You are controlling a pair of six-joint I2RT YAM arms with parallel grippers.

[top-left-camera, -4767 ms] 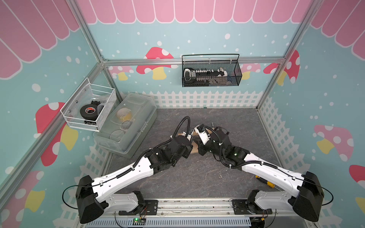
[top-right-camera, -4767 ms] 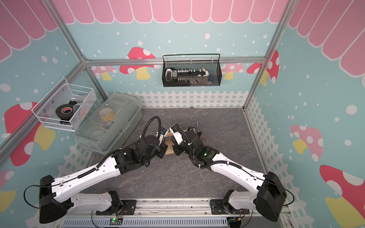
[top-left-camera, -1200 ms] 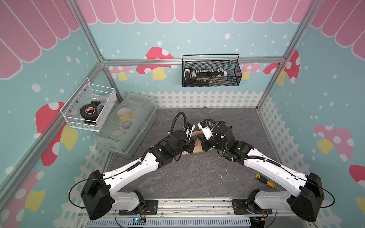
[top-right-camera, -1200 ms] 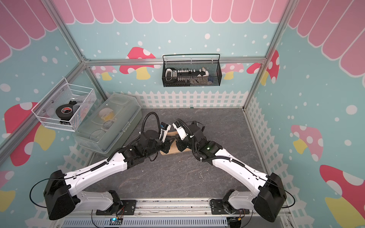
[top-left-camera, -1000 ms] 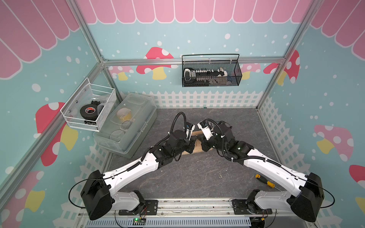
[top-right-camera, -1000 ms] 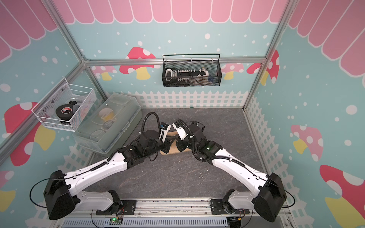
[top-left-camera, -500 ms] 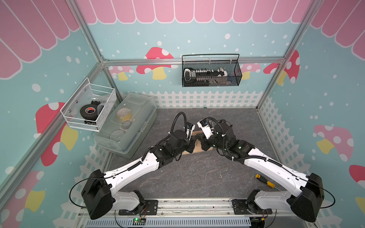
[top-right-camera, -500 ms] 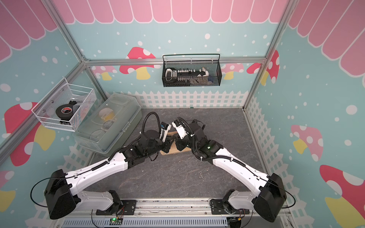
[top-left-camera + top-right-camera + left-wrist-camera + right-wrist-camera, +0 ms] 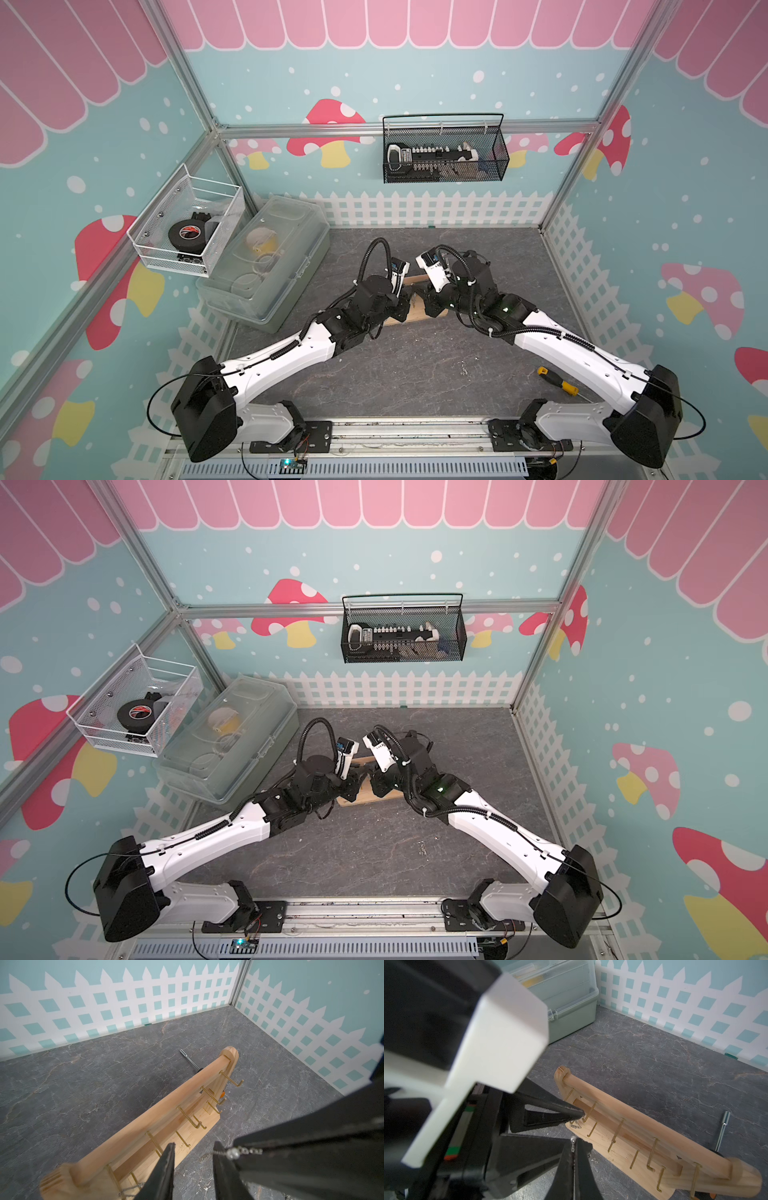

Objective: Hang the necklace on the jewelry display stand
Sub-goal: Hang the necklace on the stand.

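Beside the jewelry display stand [image 9: 166,1103], right end effector [image 9: 576,1145] pinches necklace [image 9: 235,1152].

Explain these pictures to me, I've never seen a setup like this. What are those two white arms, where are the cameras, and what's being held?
These are two robot arms fixed to a rail, each ending in a pair of jaws. The two wide pictures come from one camera head looking down on the whole booth. The two close ones come from cameras on the wrists. On the grey floor are a wooden stand with gold pegs, a clear box and, near the right arm, a screwdriver. The right arm's jaws are shut on a thin necklace beside the stand. The left arm has its jaws apart, with nothing between them, close to the pegs.
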